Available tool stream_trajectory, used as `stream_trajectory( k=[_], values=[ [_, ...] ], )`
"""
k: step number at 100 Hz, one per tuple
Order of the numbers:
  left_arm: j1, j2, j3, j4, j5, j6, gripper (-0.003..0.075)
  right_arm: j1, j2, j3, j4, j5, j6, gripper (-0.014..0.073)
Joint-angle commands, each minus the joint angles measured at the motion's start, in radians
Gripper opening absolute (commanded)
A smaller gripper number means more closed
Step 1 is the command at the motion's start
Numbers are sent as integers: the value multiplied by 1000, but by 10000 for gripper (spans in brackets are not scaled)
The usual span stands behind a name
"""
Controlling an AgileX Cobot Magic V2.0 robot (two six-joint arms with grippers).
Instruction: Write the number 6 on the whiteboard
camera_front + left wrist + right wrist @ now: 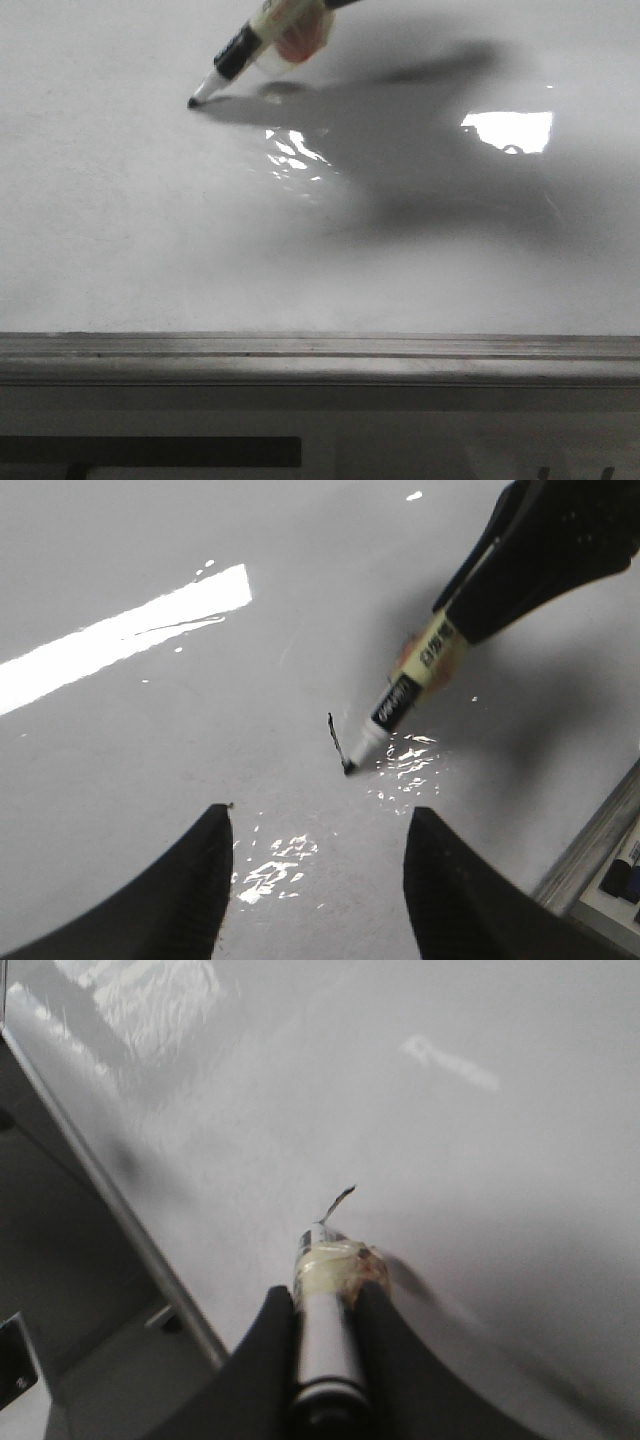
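The whiteboard (120,230) fills the front view, glossy white with a bright glare patch (508,130). My right gripper (325,1295) is shut on a marker (240,50) with a black collar and tape round its body. The marker's tip (193,102) touches the board. A short thin black stroke (335,738) runs up from the tip in the left wrist view; it also shows in the right wrist view (340,1200). No full number 6 shows. My left gripper (318,825) is open and empty, hovering over the board just short of the marker (400,700).
A grey metal ledge (320,355) runs along the board's near edge. The ledge also shows in the right wrist view (110,1210) and at the corner of the left wrist view (590,855), with dark objects (620,875) beyond it.
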Motion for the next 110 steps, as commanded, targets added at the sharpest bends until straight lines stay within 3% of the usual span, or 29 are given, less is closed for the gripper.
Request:
stream_trajectory(
  k=[1,27,50,110],
  values=[
    [3,3,-35,-10,-84,-11,365,-6,23,-8,29,29,-2,-62],
    [3,3,-35,-10,-84,-11,365,-6,-9,53,-12,38,-2,-50],
    [3,3,-35,-10,-84,-11,365,-6,-47,51,-19,-69,-2,-50],
    [3,3,-35,-10,-84,-11,365,-6,1,38,10,-30,-7,-50]
  ],
)
